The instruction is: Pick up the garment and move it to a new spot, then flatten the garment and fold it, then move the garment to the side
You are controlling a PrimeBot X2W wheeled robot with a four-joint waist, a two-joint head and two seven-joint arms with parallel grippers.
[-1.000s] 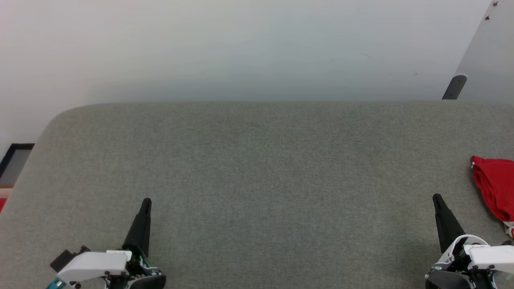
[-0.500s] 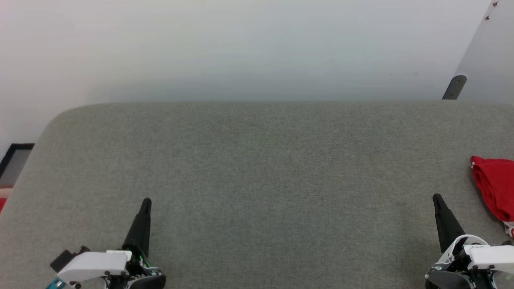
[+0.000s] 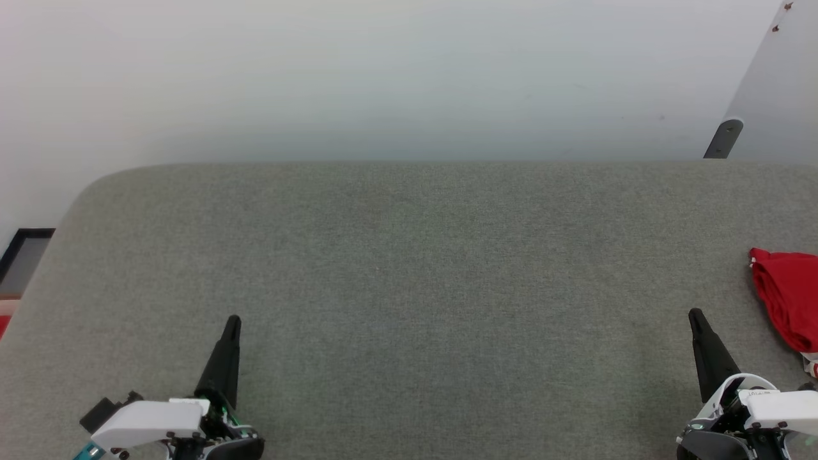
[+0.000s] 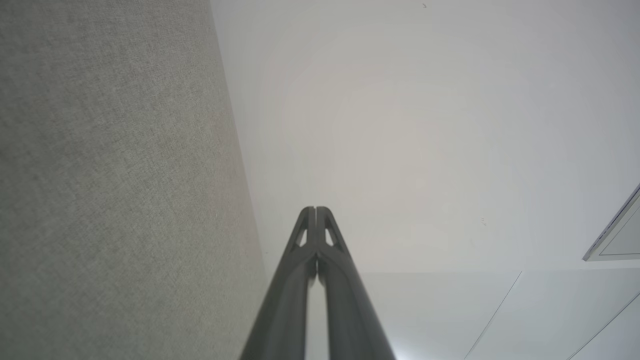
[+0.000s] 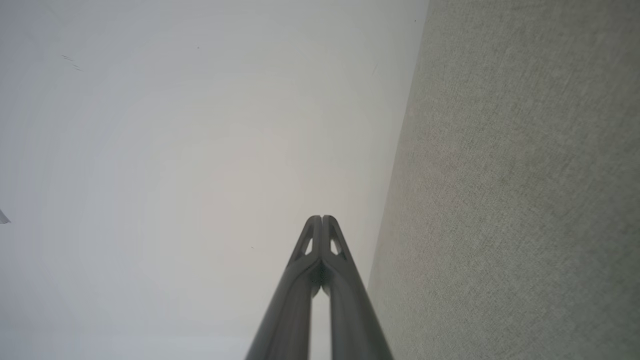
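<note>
Operator, note: the garment point(image 3: 791, 299) lies in a compact, smooth-edged bundle at the far right edge of the grey padded surface point(image 3: 409, 255). The frame cuts part of it off, so it is hard to judge whether it is folded. Your left gripper point(image 3: 232, 321) and right gripper point(image 3: 694, 314) are both closed on nothing, the right one near the cloth but apart from it. This fits either a jersey awaiting pickup or one set aside after folding. Confirm which before you commit an arm. No lettering or brand is legible.
</note>
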